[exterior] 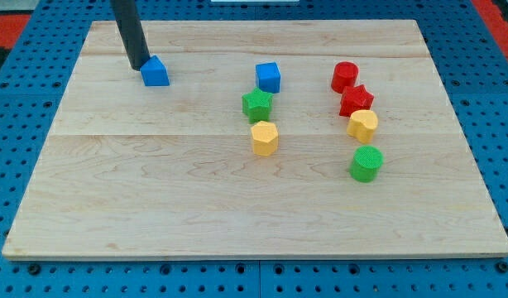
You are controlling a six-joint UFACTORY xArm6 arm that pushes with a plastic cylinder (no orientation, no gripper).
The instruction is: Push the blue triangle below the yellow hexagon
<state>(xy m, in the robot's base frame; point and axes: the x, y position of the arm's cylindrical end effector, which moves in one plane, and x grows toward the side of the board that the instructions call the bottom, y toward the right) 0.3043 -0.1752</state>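
The blue triangle (155, 72) lies near the top left of the wooden board. My tip (139, 65) rests just to the triangle's left, touching or nearly touching it. The yellow hexagon (264, 137) lies near the board's middle, well to the right of and below the triangle. A green star (256, 104) sits right above the hexagon and a blue cube (268, 77) above that.
At the right stand a red cylinder (344, 76), a red star (356, 100), a yellow block (362, 125) and a green cylinder (366, 163) in a column. The board (155, 199) lies on a blue pegboard table.
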